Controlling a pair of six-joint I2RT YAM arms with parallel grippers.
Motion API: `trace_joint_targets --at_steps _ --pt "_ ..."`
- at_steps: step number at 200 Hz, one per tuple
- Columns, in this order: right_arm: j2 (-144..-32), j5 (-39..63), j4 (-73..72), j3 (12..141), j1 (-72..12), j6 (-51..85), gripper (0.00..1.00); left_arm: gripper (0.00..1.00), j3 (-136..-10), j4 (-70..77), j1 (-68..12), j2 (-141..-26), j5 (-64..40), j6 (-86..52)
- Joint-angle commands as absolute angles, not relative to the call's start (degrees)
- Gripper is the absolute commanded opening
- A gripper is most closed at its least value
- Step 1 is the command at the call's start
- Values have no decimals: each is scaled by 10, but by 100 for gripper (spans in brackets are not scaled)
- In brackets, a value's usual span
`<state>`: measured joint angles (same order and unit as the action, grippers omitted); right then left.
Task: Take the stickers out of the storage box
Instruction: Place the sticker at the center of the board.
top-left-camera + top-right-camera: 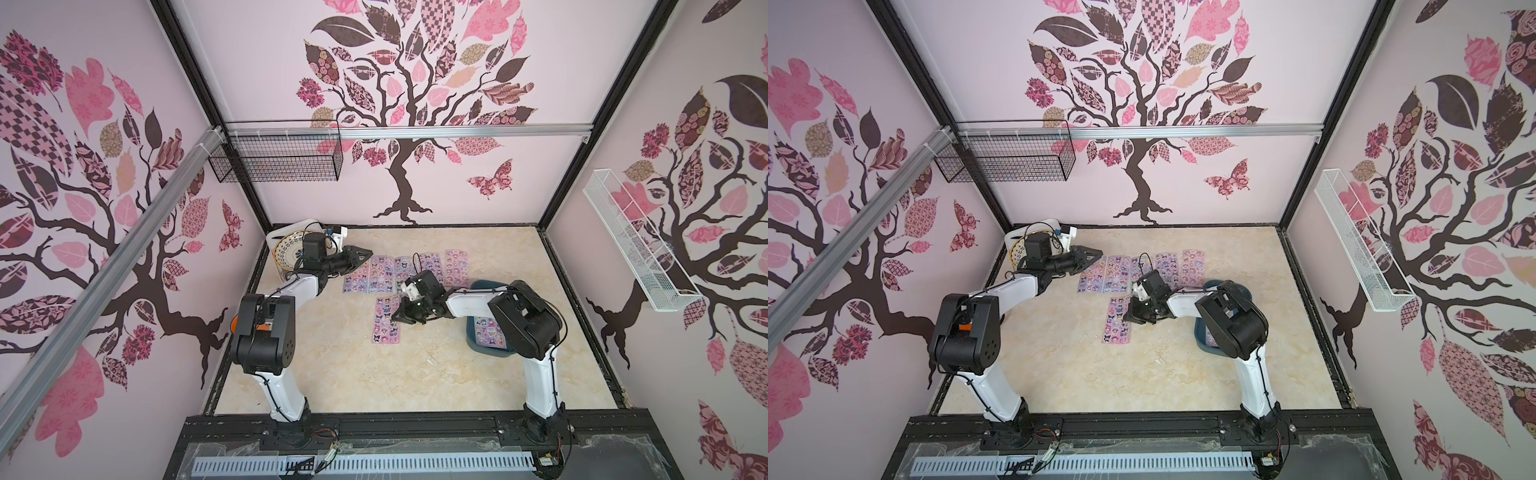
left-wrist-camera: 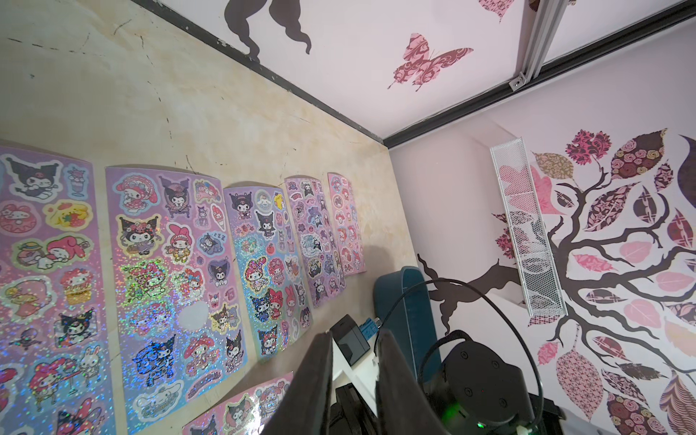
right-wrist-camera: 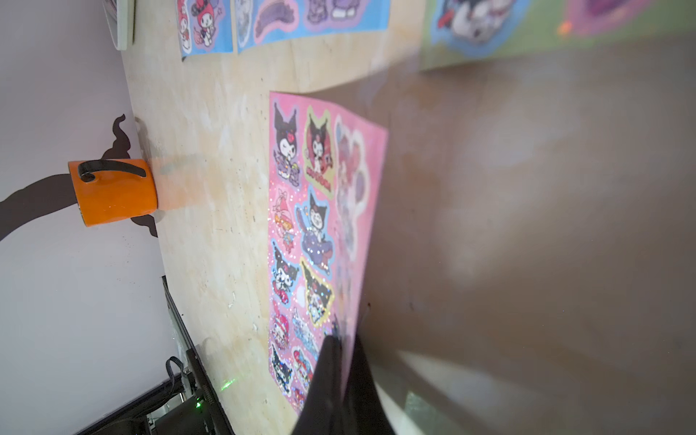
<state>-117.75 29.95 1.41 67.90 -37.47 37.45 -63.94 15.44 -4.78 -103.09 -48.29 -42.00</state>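
Note:
Several stickers lie in a row on the table (image 1: 380, 272) (image 2: 162, 263). Nearer the front lies one more pink sticker sheet (image 1: 385, 322) (image 3: 320, 226). My right gripper (image 1: 398, 316) (image 3: 344, 341) is shut on that sheet's edge, just above the table. The teal storage box (image 1: 472, 332) (image 2: 399, 301) sits to the right, mostly hidden under my right arm, with a sticker sheet (image 1: 490, 332) still inside. Over the far left end of the row, my left gripper (image 1: 362, 252) (image 2: 354, 335) is open a little and holds nothing.
A white tray (image 1: 272, 237) holding a patterned plate (image 1: 286, 249) stands in the far left corner behind my left arm. An orange mug (image 3: 113, 192) stands by the left wall. A black wire basket (image 1: 276, 156) and a white one (image 1: 636, 245) hang on the walls.

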Motion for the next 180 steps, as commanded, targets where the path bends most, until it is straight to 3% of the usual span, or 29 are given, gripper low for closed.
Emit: trace_joint_targets --at_steps 1,99,133,180 --pt "-1190 251 48 680 -373 360 3 27 -637 169 -47 -1023 -489 -415" --pt "-1182 217 128 700 -373 326 11 27 -641 187 -57 -1029 -493 -420" --pt "-1180 205 154 705 -373 315 24 27 -641 185 -57 -1028 -493 -417" --pt "-1163 188 177 704 -373 304 28 27 -641 185 -58 -1027 -493 -418"
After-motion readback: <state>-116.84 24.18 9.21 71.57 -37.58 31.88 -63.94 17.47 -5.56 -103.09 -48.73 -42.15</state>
